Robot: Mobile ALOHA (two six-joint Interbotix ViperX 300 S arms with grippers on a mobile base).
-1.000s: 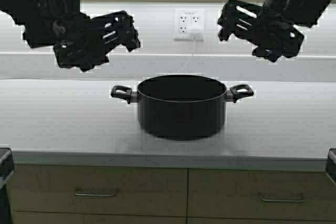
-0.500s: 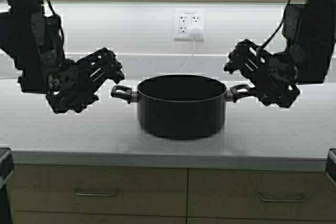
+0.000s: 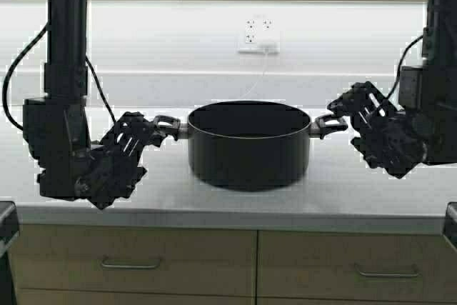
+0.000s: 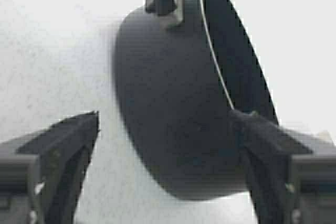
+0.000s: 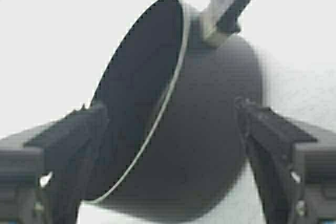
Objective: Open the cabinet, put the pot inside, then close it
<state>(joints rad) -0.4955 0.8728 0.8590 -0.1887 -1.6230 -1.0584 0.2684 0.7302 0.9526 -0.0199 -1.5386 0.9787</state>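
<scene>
The pot (image 3: 248, 144) stands upright at the middle of the pale tabletop (image 3: 371, 194). Left gripper (image 3: 139, 136) sits low beside the pot's left handle, jaws spread wide. Right gripper (image 3: 355, 121) sits beside the right handle, jaws likewise spread, holding nothing.

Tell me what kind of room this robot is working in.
Most likely a kitchen: a black pot sits on a pale countertop, drawers run below it, and a wall outlet is on the backsplash.
</scene>
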